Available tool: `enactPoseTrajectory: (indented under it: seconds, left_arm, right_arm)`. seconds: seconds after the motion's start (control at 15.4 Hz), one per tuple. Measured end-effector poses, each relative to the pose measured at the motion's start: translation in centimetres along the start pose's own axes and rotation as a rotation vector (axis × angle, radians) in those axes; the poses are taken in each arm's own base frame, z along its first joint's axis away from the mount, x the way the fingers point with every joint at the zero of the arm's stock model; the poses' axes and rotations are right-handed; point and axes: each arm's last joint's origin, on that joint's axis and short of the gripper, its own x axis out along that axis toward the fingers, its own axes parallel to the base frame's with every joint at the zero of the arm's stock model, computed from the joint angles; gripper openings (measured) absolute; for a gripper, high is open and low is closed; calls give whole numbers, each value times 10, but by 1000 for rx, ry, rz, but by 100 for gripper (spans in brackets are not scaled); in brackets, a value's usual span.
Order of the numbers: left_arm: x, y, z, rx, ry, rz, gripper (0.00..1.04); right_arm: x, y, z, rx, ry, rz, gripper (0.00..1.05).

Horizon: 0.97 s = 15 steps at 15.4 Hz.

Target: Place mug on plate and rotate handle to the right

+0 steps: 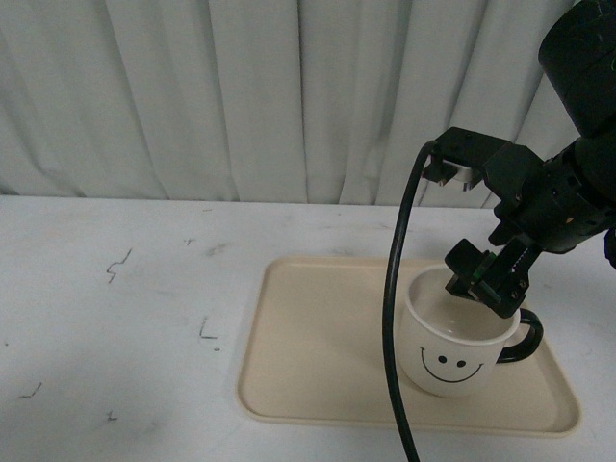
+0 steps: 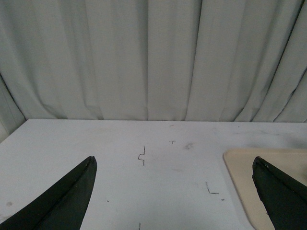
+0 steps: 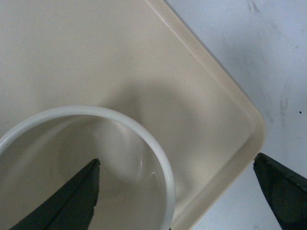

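My right pincer [image 1: 484, 279] hangs spread open astride the rim of the cream-white round mug with a black smiley face [image 1: 454, 339]. One finger [image 3: 67, 201] sits inside the mug's hollow, the other [image 3: 283, 189] beyond the rim, neither gripping it. The mug stands upright on the large flat beige rectangular plate [image 1: 318, 356], which lies on the white bench [image 1: 125, 308]. Its glossy black C-shaped handle [image 1: 525, 339] points right. My left pincer [image 2: 175, 191] is spread wide over bare bench, well apart from the mug.
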Motion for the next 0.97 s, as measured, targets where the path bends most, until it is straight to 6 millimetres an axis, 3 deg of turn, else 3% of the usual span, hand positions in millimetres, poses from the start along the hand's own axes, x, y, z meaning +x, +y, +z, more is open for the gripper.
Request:
enactPoseTrajectory:
  seconds: [0.06, 0.19, 0.39, 0.52, 0.58, 0.84, 0.91, 0.97]
  left_arm:
    - [0, 0, 0, 0, 0, 0, 98]
    - [0, 0, 0, 0, 0, 0, 98]
    - [0, 0, 0, 0, 0, 0, 98]
    - [0, 0, 0, 0, 0, 0, 98]
    - [0, 0, 0, 0, -1, 0, 98]
    - [0, 0, 0, 0, 0, 0, 98]
    - [0, 0, 0, 0, 0, 0, 98]
    - [0, 0, 0, 0, 0, 0, 98]
  right_arm:
    - [-1, 0, 1, 4, -10, 4, 100]
    - [-20, -1, 12, -13, -103, -26, 98]
    - [-80, 19, 19, -19, -343, -193, 98]
    - [-127, 37, 11, 4, -662, -314, 98]
    - [-136, 35, 16, 10, -724, -341, 98]
    - [-122, 35, 10, 40, -673, -313, 98]
    - [-124, 37, 8, 162, -779, -485, 88]
    - [-127, 42, -14, 339, -834, -595, 76]
